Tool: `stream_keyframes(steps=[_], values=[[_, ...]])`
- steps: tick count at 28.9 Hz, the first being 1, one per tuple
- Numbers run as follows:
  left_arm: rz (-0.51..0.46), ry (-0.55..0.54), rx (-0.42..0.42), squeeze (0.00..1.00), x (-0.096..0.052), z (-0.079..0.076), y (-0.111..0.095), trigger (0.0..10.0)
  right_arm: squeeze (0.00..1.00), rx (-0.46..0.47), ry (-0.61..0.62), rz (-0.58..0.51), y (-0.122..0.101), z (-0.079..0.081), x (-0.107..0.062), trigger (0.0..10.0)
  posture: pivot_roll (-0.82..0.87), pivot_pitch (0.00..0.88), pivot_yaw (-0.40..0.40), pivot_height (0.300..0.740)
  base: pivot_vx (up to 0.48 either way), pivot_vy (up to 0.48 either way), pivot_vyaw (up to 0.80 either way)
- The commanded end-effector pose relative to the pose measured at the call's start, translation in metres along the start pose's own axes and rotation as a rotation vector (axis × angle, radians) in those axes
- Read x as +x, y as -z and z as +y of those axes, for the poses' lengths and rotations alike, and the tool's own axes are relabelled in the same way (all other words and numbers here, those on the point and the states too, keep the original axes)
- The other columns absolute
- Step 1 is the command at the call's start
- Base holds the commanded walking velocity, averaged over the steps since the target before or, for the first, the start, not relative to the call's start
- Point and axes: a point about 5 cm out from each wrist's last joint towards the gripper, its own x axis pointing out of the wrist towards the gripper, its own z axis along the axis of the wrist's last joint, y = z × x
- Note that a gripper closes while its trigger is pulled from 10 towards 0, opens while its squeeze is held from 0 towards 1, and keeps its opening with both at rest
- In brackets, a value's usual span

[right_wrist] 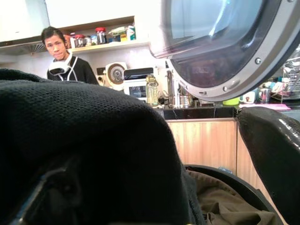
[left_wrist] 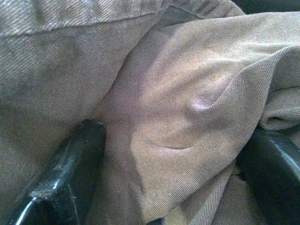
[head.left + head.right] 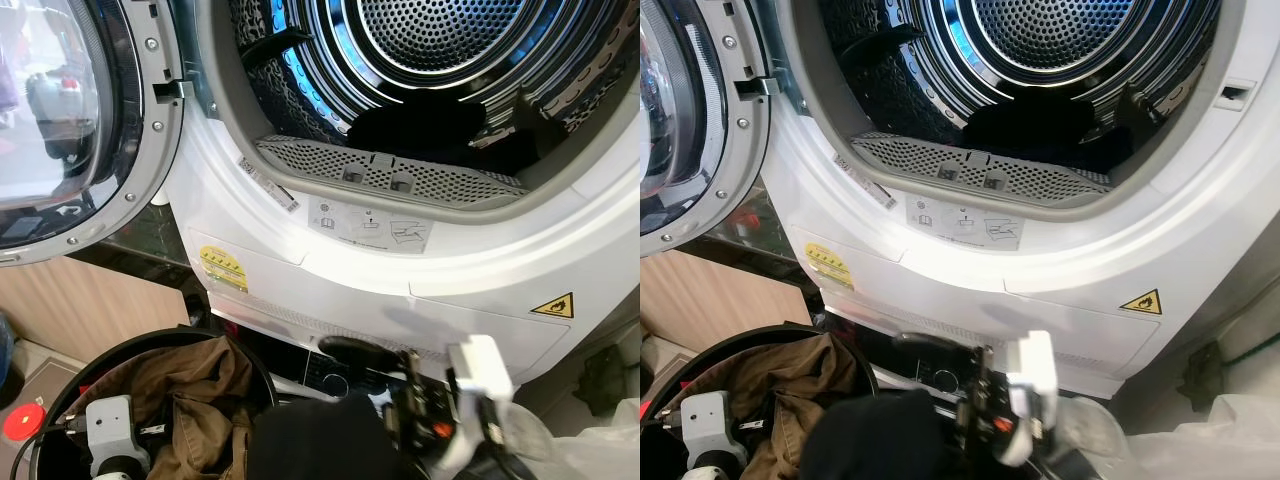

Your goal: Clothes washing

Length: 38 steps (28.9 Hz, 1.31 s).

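Observation:
The washing machine's drum [image 3: 420,60] stands open, with dark clothes [image 3: 420,130] lying in its bottom. Below it, a black basket [image 3: 60,385] holds a brown garment [image 3: 195,390]. My left gripper [image 2: 176,136] is down in the basket, open, its fingers [image 2: 70,168] pressed into the brown cloth on either side of a fold. A black garment [image 3: 310,440] hangs at the bottom centre, in front of the machine. My right gripper [image 1: 154,154] is open; the black garment [image 1: 84,140] lies draped over one of its fingers and hides it.
The round glass door [image 3: 70,120] is swung open to the left. A wooden cabinet [image 3: 90,300] stands behind the basket. A crumpled clear plastic bag [image 3: 590,440] lies at the lower right. A person [image 1: 63,56] stands by a kitchen counter [image 1: 197,112] in the right wrist view.

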Motion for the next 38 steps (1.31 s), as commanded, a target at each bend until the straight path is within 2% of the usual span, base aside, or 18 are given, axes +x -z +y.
stream_keyframes(steps=[1, 3, 6, 7, 10, 11, 12, 13, 24, 38], values=[[0.012, 0.029, 0.014, 0.0, 0.0, -0.005, 0.002, 10.0, 0.0, -0.021, 0.027, -0.005, 0.0, -0.005, 0.003, 10.0, -0.03, 0.054, 0.007, 0.74, 0.0, 0.0, 0.0], [0.01, 0.029, 0.014, 0.0, 0.0, -0.005, 0.002, 10.0, 0.0, -0.01, 0.107, -0.009, 0.008, -0.013, 0.006, 10.0, -0.03, 0.055, 0.006, 0.74, 0.0, 0.0, 0.0], [0.011, 0.031, 0.013, 0.0, -0.001, -0.005, 0.002, 10.0, 0.0, -0.003, 0.152, -0.008, 0.014, -0.016, 0.007, 10.0, -0.03, 0.054, 0.007, 0.74, 0.0, 0.0, 0.0], [0.01, 0.031, 0.013, 0.0, 0.0, -0.005, 0.002, 10.0, 0.0, 0.027, 0.199, -0.005, 0.022, -0.018, 0.003, 10.0, -0.03, 0.055, 0.006, 0.74, 0.0, 0.0, 0.0], [0.011, 0.031, 0.015, 0.0, -0.001, -0.004, 0.002, 10.0, 0.0, 0.103, 0.244, 0.013, 0.031, -0.021, -0.009, 9.8, -0.03, 0.057, 0.012, 0.74, 0.0, 0.0, 0.0], [0.011, 0.031, 0.015, 0.0, -0.001, -0.004, 0.002, 10.0, 0.0, 0.103, 0.244, 0.013, 0.031, -0.021, -0.009, 9.8, -0.03, 0.057, 0.012, 0.74, 0.0, 0.0, 0.0], [0.011, 0.031, 0.016, 0.0, 0.0, -0.004, 0.002, 10.0, 0.0, 0.119, 0.261, 0.02, 0.033, -0.023, -0.011, 4.4, -0.03, 0.056, 0.011, 0.74, 0.0, 0.0, 0.0], [0.011, 0.033, 0.018, 0.0, 0.0, -0.004, 0.002, 10.0, 0.0, 0.127, 0.264, 0.02, 0.034, -0.024, -0.016, 0.0, -0.03, 0.057, 0.012, 0.74, 0.0, 0.0, 0.0], [0.013, 0.038, 0.02, 0.0, 0.0, -0.005, 0.002, 10.0, 0.0, 0.136, 0.253, -0.006, 0.03, -0.025, -0.022, 0.0, -0.03, 0.056, 0.011, 0.74, 0.0, 0.0, 0.0], [0.012, 0.041, 0.024, 0.0, 0.0, -0.004, 0.002, 10.0, 0.0, 0.153, 0.221, 0.024, 0.034, -0.021, -0.029, 0.0, -0.03, 0.042, 0.01, 0.74, 0.0, 0.0, 0.0]])
